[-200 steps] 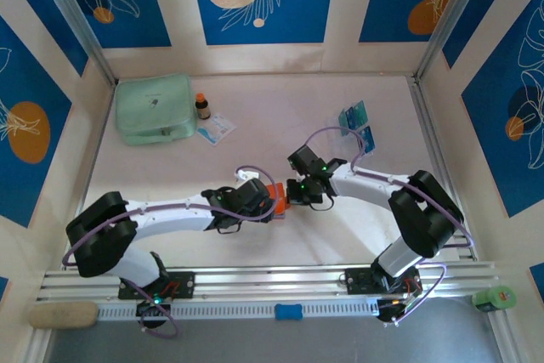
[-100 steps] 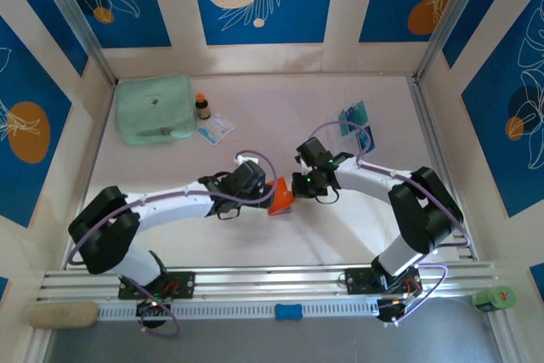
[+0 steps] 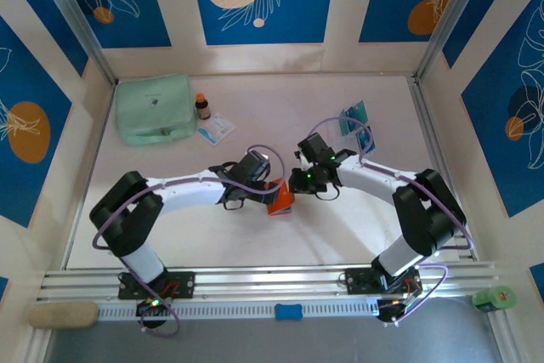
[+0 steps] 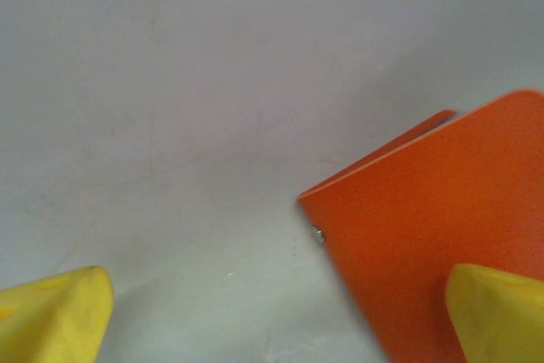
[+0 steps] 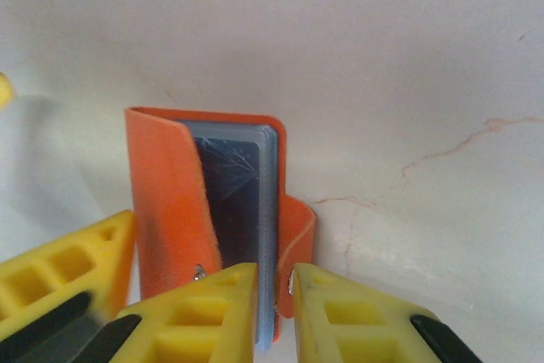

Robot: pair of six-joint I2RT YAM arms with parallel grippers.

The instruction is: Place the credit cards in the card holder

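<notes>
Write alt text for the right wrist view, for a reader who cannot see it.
An orange card holder stands partly open on a pale table, and its clear inner pockets show a dark card. At the bottom edge, the right gripper holds its yellow fingers slightly apart over the lower part of the holder.

Overhead looks down; wrist cams close, share card holder (image 5: 161, 201)

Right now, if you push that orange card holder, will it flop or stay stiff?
Probably floppy: the card holder has a flap curling away from its inner pockets. Thin, so likely light; its smooth surface may slip.
</notes>
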